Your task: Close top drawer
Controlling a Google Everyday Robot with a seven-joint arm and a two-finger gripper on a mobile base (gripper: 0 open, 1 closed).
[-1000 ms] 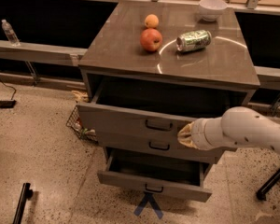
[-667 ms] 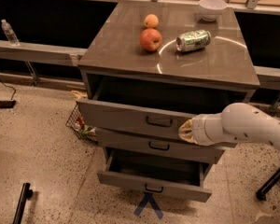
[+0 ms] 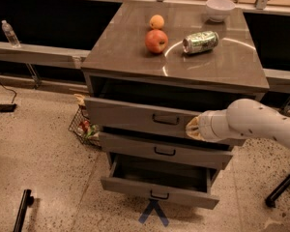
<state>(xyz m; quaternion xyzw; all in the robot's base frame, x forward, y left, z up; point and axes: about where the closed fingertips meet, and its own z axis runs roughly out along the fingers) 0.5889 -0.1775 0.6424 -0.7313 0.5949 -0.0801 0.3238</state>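
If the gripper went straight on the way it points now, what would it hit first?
The front panel of the top drawer, just right of its handle. The gripper sits right at that panel; whether it touches is unclear.

Warm, rather dim light falls from above. The bench (image 3: 130,57) top has a glossy sheen, with a bright curved streak of glare sweeping around the can (image 3: 200,42) and a small hot spot close to its near edge. The opening above the top drawer (image 3: 130,115) lies in deep shadow, and the far recesses to the left and right are almost black. The hand (image 3: 193,128), at the right end of that drawer's front, looks yellowish, while its white arm (image 3: 261,122) is lit brightest along the top. The speckled floor (image 3: 38,153) is evenly lit.
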